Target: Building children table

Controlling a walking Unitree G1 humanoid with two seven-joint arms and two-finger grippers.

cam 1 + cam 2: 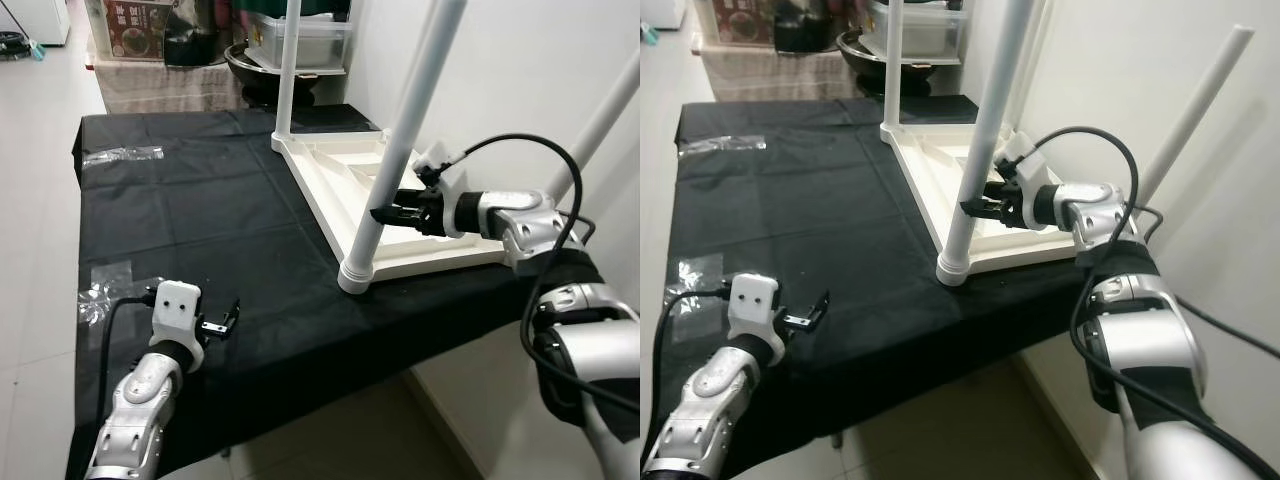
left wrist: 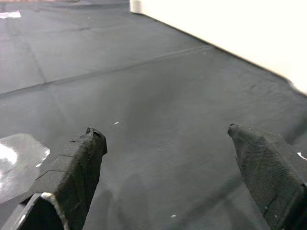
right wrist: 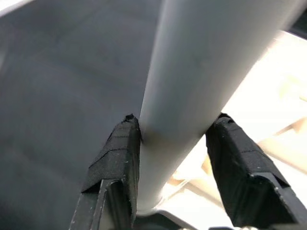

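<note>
A white children's table [image 1: 330, 180] lies upside down on a table draped in black cloth [image 1: 190, 220], at its right side. Its white legs point up. My right gripper [image 1: 385, 213] is shut on the near leg [image 1: 400, 150], low down, a little above the leg's socket at the corner. In the right wrist view the black fingers [image 3: 117, 158] press on both sides of the leg [image 3: 192, 96]. My left gripper [image 1: 225, 322] rests open just above the cloth near the front left edge, holding nothing; the left wrist view shows bare cloth [image 2: 158, 96] between its fingers [image 2: 81, 163].
Another leg [image 1: 290, 70] stands at the far corner and one [image 1: 605, 115] slants by the white wall on the right. Clear tape patches [image 1: 120, 155] stick to the cloth. A plastic bin [image 1: 300, 40] and a dark bowl [image 1: 250, 65] sit behind the table.
</note>
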